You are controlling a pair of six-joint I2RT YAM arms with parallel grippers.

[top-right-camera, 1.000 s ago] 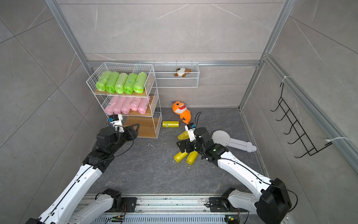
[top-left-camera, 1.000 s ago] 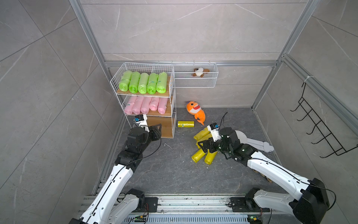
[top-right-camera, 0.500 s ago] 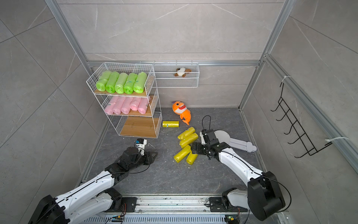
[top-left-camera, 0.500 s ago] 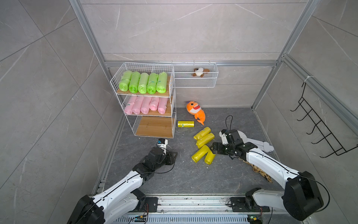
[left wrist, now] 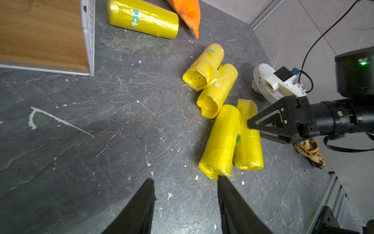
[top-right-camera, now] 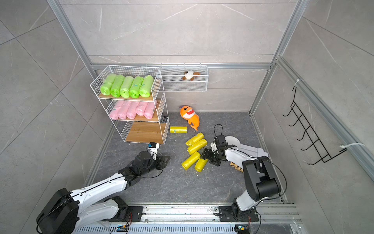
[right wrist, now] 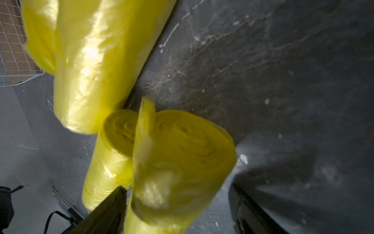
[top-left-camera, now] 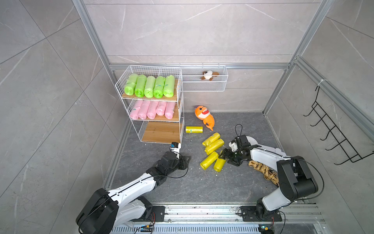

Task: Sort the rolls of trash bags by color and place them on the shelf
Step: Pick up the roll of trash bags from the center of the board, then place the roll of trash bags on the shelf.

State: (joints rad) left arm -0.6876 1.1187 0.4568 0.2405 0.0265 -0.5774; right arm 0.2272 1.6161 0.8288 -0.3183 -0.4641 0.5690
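Closing on the end of a yellow roll (top-left-camera: 218, 166), the right pincer (top-left-camera: 224, 156) has its jaws apart but narrowing. In the wrist view one finger (right wrist: 109, 204) is against the plastic while a gap shows on the other side, so I'd say the roll is not yet gripped. It is the roll on the right arm's side of the pair lying nearest the rail. A second ago that arm hung over the upper part of the heap with its jaws wider, and it has since dropped in beside this one. The left pincer (top-left-camera: 185, 161) has pulled back from the front of the shelf (top-left-camera: 180, 95), where it was a second ago. It now hovers low over the floor, jaws apart with nothing between them. To me that means the shelf front is free and the yellow batch is only starting. The top board carries five green rolls (top-left-camera: 149, 86) side by side, the middle board five pink rolls (top-left-camera: 152, 109), and the bottom board (top-left-camera: 162, 132) is bare. All five yellow ones are on the floor: four in the heap and a lone roll (top-left-camera: 193, 129) just beside the bottom tier, near the orange shark toy (top-left-camera: 204, 116). The wire basket (top-left-camera: 202, 88) on the wall holds only a small brown-and-white plush (top-left-camera: 208, 75).
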